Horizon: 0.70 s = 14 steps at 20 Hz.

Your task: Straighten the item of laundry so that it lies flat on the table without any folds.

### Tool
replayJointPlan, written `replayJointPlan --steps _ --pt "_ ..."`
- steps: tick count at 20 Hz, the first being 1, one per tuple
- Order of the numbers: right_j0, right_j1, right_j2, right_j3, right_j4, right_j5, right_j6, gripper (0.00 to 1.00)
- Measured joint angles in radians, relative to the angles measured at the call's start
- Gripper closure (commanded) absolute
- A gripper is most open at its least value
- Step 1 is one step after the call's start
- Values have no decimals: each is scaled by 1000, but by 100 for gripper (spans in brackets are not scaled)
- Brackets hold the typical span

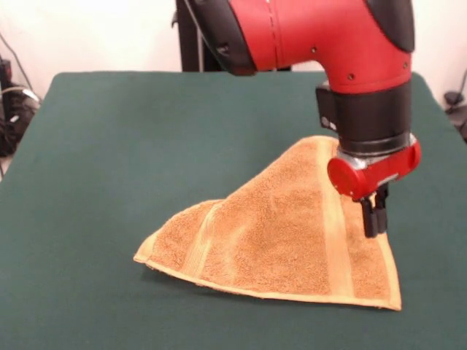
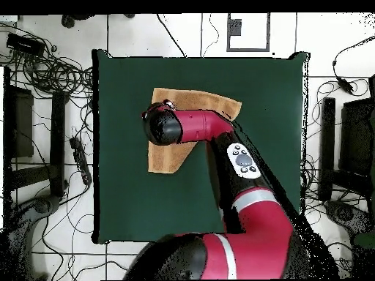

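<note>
Towel: I see the orange-tan towel [image 1: 284,240] lying on the green table [image 1: 131,146], on the side the arm reaches toward, and it is not flat; its outline is roughly triangular, so I judge one part is folded over the rest
Fold: a pale woven band [image 1: 337,240] runs down the side nearest the gripper, and a second band [image 1: 198,244] slants near the opposite low corner; the edge facing the front camera looks doubled, a paler hem showing along it
Overhead check: from above the towel [image 2: 165,157] sits toward the table's far half, well inside the table's edge [image 2: 99,146], with the arm's wrist covering much of its middle
Gripper: my gripper [image 1: 374,215] hangs just above or at the towel's side edge by the pale band; I cannot tell whether it touches the cloth
Claw state: the black fingers are seen edge-on and stand closed together, but I cannot tell whether they are pinched on cloth
Step in hand: I judge this as positioning at the towel's edge for a grasp, the unfolding itself not yet done
Next move: I would need to pinch only the top layer at that edge, lift it slightly and draw it outward away from the towel's middle, keeping low so the under layer does not drag
</note>
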Motion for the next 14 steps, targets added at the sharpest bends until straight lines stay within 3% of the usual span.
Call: replayJointPlan --steps 14 --pt "84 56 -140 -78 12 114 0 100"
